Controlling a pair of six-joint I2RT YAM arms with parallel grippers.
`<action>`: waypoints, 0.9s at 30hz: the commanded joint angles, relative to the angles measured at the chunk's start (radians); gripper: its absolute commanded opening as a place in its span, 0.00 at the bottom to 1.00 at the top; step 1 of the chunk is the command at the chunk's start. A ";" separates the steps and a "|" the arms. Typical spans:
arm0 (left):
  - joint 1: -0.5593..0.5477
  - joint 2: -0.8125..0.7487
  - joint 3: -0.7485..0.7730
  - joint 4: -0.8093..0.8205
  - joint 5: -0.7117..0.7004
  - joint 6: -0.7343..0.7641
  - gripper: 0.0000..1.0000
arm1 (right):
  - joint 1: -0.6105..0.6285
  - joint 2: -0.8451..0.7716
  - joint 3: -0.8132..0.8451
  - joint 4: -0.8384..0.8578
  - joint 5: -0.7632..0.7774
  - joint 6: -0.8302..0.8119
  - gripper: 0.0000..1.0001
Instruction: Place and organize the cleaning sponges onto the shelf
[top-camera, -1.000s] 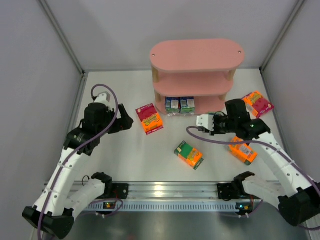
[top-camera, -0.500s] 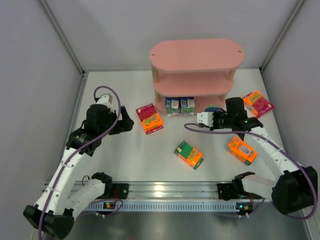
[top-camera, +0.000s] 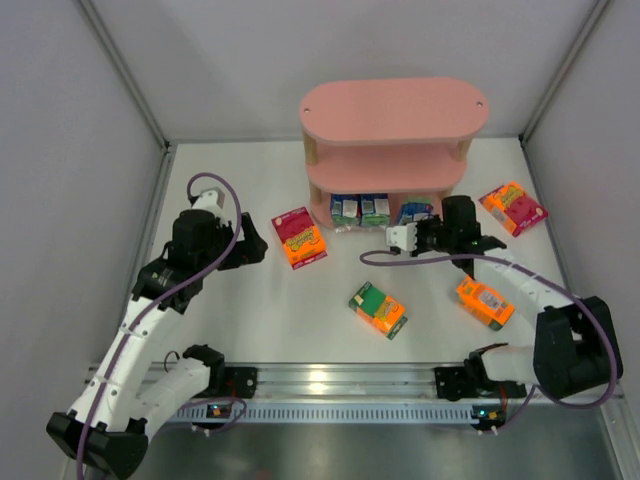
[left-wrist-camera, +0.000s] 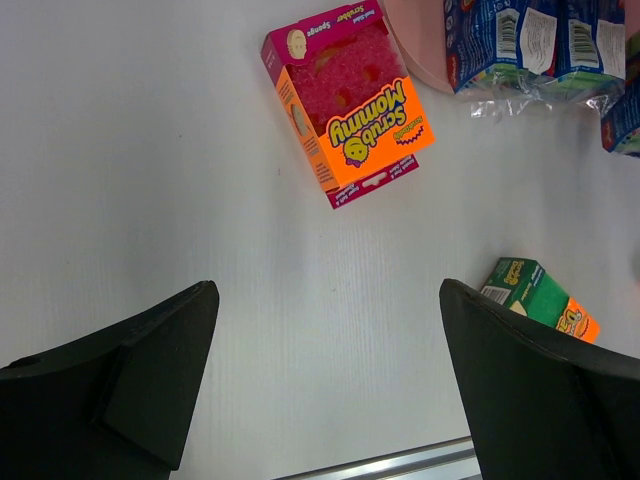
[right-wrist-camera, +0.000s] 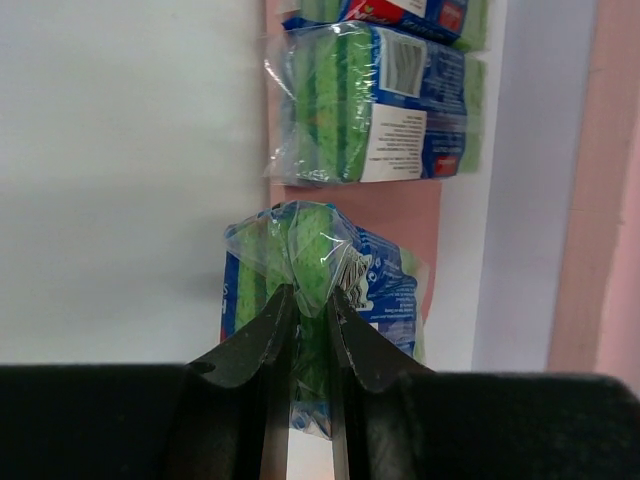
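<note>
The shelf (top-camera: 393, 150), pink with three oval boards on pale posts, stands at the far middle of the table (top-camera: 250, 320). On its bottom board two blue-and-green sponge packs (top-camera: 360, 209) sit side by side toward the left end. Just to their right, at the front edge of that board, a third blue-and-green pack (right-wrist-camera: 318, 275) is pinched by its clear wrapper between the closed fingers of the right gripper (right-wrist-camera: 306, 305). Whether this pack rests on the board cannot be told.

An orange-and-magenta pack (left-wrist-camera: 349, 96) lies flat on the table just off the shelf's left end, and a second orange-and-magenta pack (top-camera: 514, 207) lies off the right end. Farther out in front of the shelf, a green-and-orange pack (top-camera: 378, 308) lies near the middle. An orange pack (top-camera: 486, 301) lies in front of the shelf's right end, beside the right arm.

The left gripper (left-wrist-camera: 330, 370) hovers to the left of the shelf, over bare table near the first orange-and-magenta pack. Its fingers are spread wide and hold nothing.

The table is plain matte white. Grey panel walls (top-camera: 240, 60) close it in behind the shelf and past both its ends. A metal rail (top-camera: 330, 383) runs along the edge farthest from the shelf and carries the arm bases.
</note>
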 joint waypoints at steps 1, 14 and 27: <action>0.005 -0.015 -0.008 0.047 -0.018 0.009 0.98 | -0.015 0.050 -0.042 0.237 -0.039 -0.033 0.01; 0.003 -0.002 -0.006 0.047 -0.018 0.015 0.98 | -0.070 0.163 -0.058 0.403 -0.060 0.005 0.32; 0.003 -0.007 -0.012 0.050 -0.011 0.028 0.98 | -0.104 0.030 -0.108 0.354 -0.094 0.042 0.72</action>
